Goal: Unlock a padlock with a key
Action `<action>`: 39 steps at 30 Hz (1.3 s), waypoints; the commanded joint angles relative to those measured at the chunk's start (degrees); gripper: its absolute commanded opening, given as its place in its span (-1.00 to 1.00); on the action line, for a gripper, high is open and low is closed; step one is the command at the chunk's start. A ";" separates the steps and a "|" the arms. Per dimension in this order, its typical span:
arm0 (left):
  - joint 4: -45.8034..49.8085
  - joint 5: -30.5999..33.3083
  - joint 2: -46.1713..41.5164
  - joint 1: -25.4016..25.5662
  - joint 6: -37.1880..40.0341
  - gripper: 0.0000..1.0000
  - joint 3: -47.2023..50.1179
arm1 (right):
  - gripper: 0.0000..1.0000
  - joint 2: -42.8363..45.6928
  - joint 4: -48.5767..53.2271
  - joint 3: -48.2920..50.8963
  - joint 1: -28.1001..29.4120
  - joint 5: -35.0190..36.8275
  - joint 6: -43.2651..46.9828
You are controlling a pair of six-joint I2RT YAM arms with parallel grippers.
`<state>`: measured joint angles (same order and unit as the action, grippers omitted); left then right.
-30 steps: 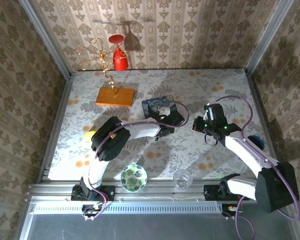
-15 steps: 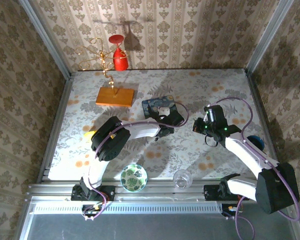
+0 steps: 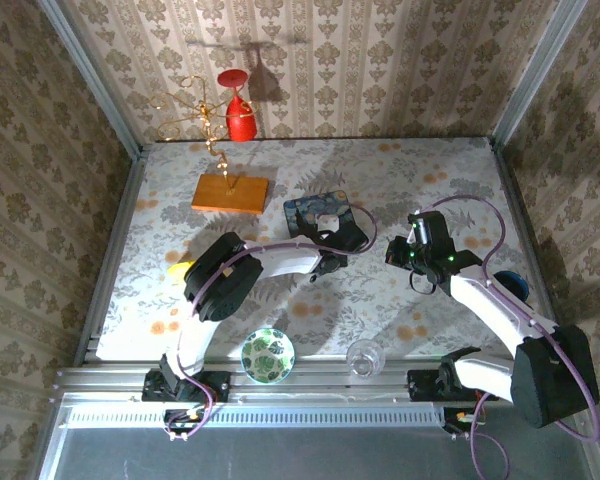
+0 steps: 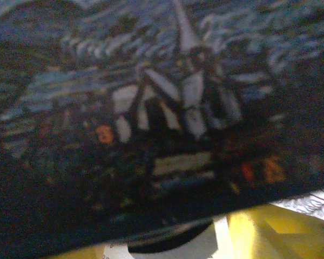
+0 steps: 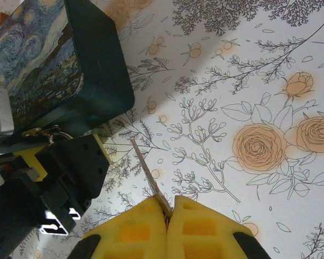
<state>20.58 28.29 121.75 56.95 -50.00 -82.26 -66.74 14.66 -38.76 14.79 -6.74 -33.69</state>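
My right gripper (image 5: 170,208) is shut on the key (image 5: 147,168), a thin metal strip whose blade points up and left over the flowered tablecloth. From above, that gripper (image 3: 394,252) hovers a short way right of the blue painted tin (image 3: 318,212). My left gripper (image 3: 332,258) sits at the tin's front edge, and its view is a close blur of the tin lid (image 4: 167,108) with a yellow finger (image 4: 270,232) below. A small brassy piece with a thin wire loop (image 5: 43,131) pokes out at the tin's (image 5: 70,70) edge. I cannot make out the padlock clearly.
A wooden block with a wire tree (image 3: 230,192) holding an upside-down red wine glass (image 3: 240,118) stands at the back left. A green patterned bowl (image 3: 268,356) and a clear glass (image 3: 363,357) sit by the front rail. A blue object (image 3: 510,283) lies at the right edge.
The right gripper with the key has shifted only slightly. The left arm stays at the tin.
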 commanded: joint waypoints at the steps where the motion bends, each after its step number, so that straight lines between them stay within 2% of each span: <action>1: 4.09 3.47 1.98 -0.40 -2.11 0.19 -2.30 | -1.00 0.89 -0.59 0.88 0.25 -0.93 -0.85; 9: 2.95 3.09 1.85 -0.57 -1.78 0.12 -2.23 | -1.00 1.52 -0.53 1.66 0.25 -1.00 -1.10; 11: 1.95 2.76 1.44 -0.66 -1.62 -0.03 -1.66 | -1.00 1.77 -0.59 1.91 0.25 -0.99 -1.16; 15: 0.38 1.19 0.82 -0.92 -1.59 -0.06 -0.73 | -1.00 2.01 -0.66 2.17 0.24 -0.99 -1.36; 19: -1.75 -0.91 -0.79 -0.96 -1.59 -0.30 1.13 | -1.00 1.96 -0.85 2.55 0.25 -1.22 -1.55; 22: -3.87 -4.03 -2.48 -1.07 -1.37 -0.52 2.98 | -1.00 1.86 -2.97 4.09 0.25 -2.56 -2.11; 26: -6.07 -9.50 -4.36 -1.74 -0.77 -0.65 4.88 | -1.00 1.24 -9.95 8.27 0.27 -5.89 -3.41; 35: -7.89 -20.47 -7.61 -2.95 -1.57 -0.64 6.85 | -1.00 -2.06 -26.13 15.39 1.23 -13.41 -3.66; 39: -9.16 -27.30 -8.50 -4.75 -2.59 -0.65 7.31 | -1.00 -4.42 -30.47 16.00 4.22 -14.90 -1.05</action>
<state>12.58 8.32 115.96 53.60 -51.48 -75.75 -69.93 -9.13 -23.42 17.19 -18.55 -36.49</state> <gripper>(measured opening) 0.323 0.046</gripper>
